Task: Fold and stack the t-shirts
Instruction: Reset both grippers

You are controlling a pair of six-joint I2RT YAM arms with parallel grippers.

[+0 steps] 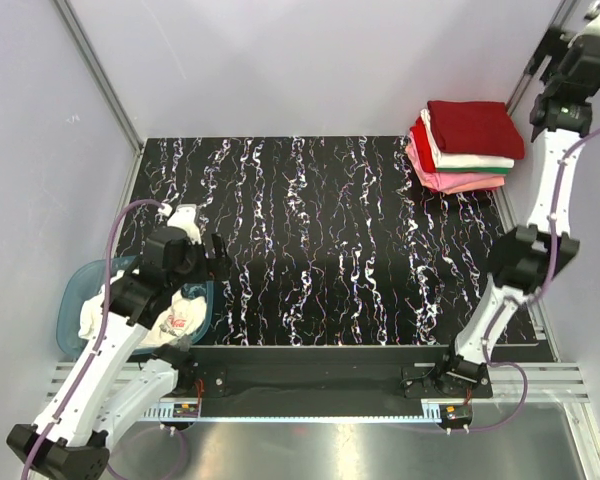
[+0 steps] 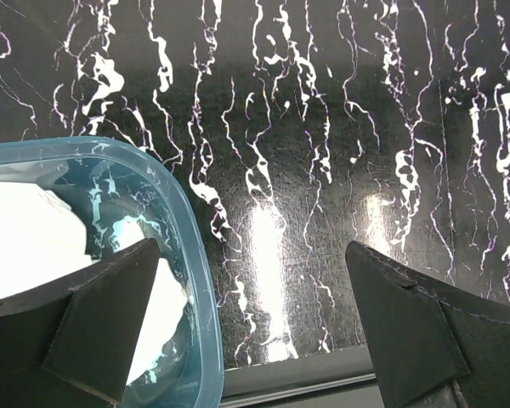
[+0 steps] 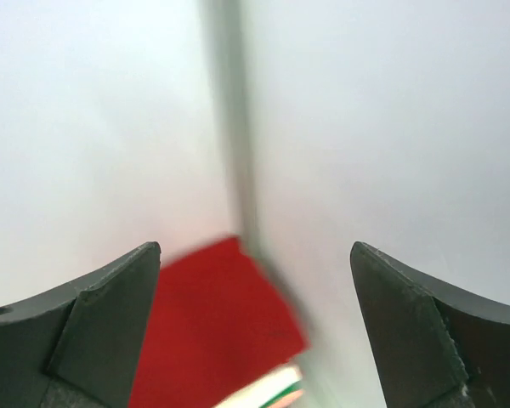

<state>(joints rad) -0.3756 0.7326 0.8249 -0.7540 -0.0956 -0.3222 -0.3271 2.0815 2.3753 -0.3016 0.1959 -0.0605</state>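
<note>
A stack of folded t-shirts stands at the table's far right corner, with the dark red shirt point(image 1: 475, 128) on top and white, green, red and pink ones point(image 1: 455, 178) under it. A crumpled white shirt with red print point(image 1: 180, 318) lies in the teal tub point(image 1: 72, 305) at the near left. My left gripper point(image 1: 212, 262) is open and empty just above the tub's right rim point(image 2: 191, 246), its gap point(image 2: 253, 246) over bare table. My right gripper point(image 1: 552, 62) is open and empty, raised high beside the stack; its view point(image 3: 255, 246) shows the dark red shirt point(image 3: 212, 331), blurred.
The black marbled table point(image 1: 320, 240) lies between the tub and the stack. White enclosure walls and metal posts point(image 1: 100, 75) ring it. A metal rail point(image 1: 320, 385) runs along the near edge by the arm bases.
</note>
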